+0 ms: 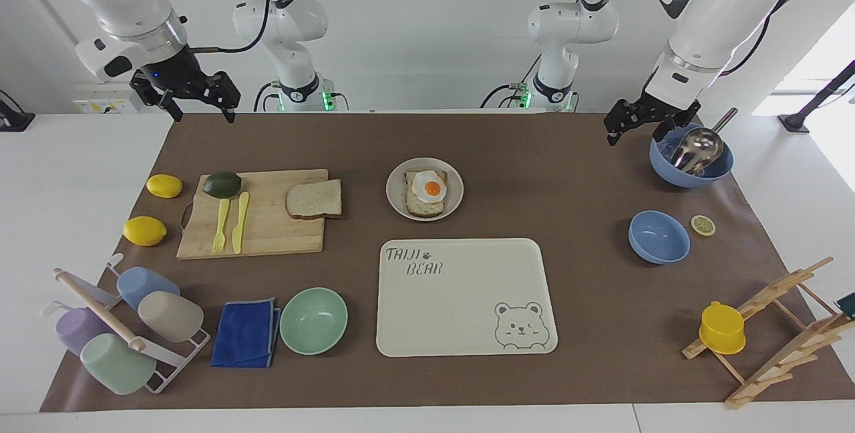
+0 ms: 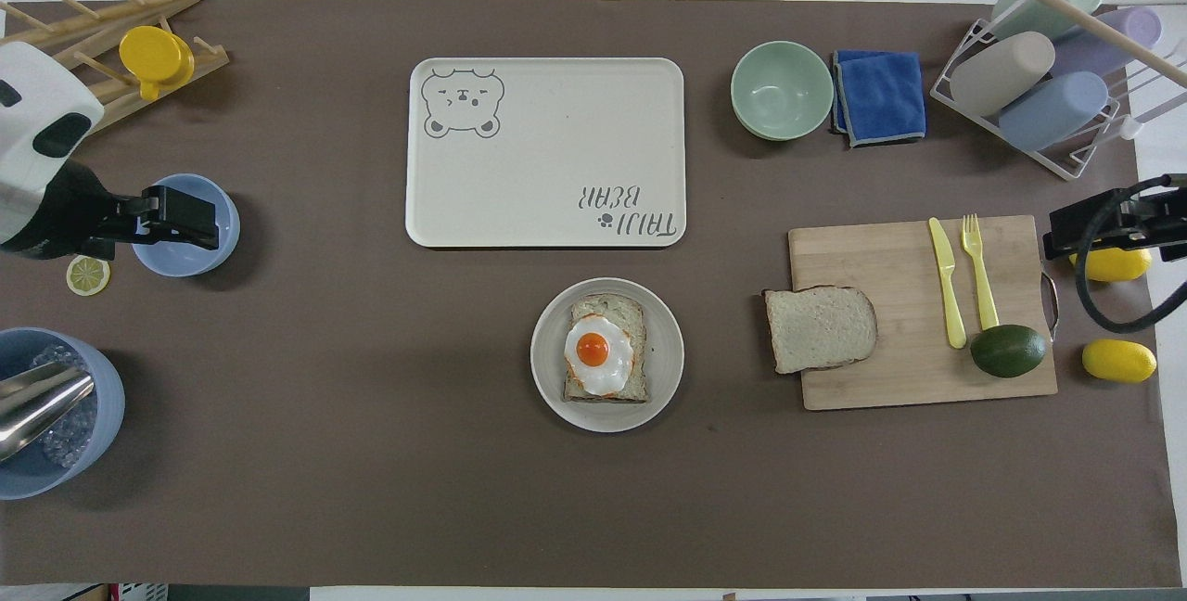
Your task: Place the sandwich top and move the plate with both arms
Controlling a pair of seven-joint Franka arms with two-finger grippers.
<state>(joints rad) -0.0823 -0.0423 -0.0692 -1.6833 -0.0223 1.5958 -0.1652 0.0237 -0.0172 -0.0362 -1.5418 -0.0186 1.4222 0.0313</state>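
1. Two arms show in the facing view, both raised. The right claw [image 1: 194,100] hangs high near the lemons, at the right arm's end, its fingers spread apart and holding nothing. The left claw [image 1: 644,124] hangs high over the smaller blue bowl, fingers apart and holding nothing.
2. One sandwich top [image 1: 314,199] lies flat on the corner of the cutting board [image 1: 267,236], apart from one plate [image 1: 454,179], which carries one toasted slice with a fried egg [image 1: 426,192]. One cream tray [image 1: 461,299] lies just beside the plate, farther from the robots.
3. Counted here: two blue bowls, one mint bowl [image 1: 314,321], two lemons, one avocado [image 1: 222,184], one yellow fork, one yellow knife, one blue cloth [image 1: 246,334], four cups in a rack [image 1: 127,329], one yellow cup [image 1: 722,327] on a wooden rack.
4. In the overhead view, the left claw [image 2: 199,221] covers part of the smaller blue bowl [image 2: 227,230]; the scoop bowl [image 2: 102,388] is cut off by the frame edge.
5. The right claw [image 2: 1104,230] is half out of frame and hides part of one lemon [image 2: 1117,264]; its finger spacing is hard to make out here.
6. The sandwich top [image 2: 821,327] overhangs the board's edge [image 2: 890,378] toward the plate [image 2: 556,388].
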